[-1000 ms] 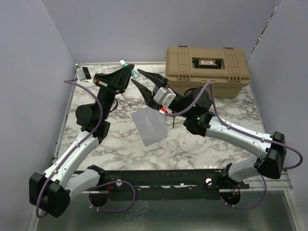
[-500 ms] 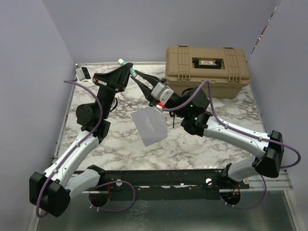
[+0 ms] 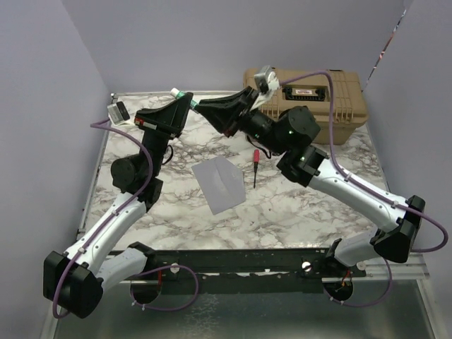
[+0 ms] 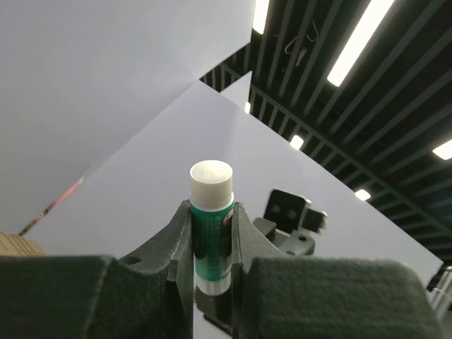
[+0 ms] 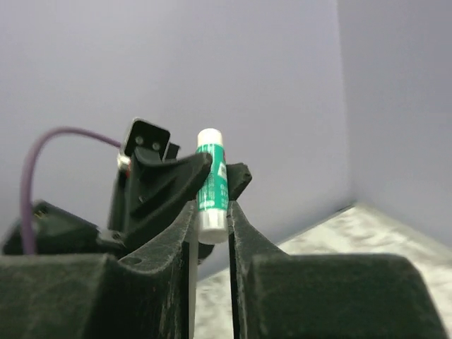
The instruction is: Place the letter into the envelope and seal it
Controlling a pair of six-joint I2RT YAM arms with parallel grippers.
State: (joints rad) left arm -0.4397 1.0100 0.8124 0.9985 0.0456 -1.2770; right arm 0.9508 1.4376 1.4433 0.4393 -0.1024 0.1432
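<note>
Left end effector (image 4: 211, 205) is held high, clamped on a green glue stick (image 4: 211, 178); the right end effector (image 5: 211, 206) pinches the stick's other end. Below, well apart from both, the grey envelope (image 3: 221, 182) lies flat on the worktop (image 3: 169, 205). It looks light, thin and floppy, so an edge or the flap is probably the place to pinch it.

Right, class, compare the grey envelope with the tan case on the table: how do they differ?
The envelope is flat grey paper; the case is a bulky, ribbed tan box. The envelope lies mid-table, skewed to the edges; the case stands at the far right, roughly square to them. Both are rectangular and rest on the marble table.
</note>
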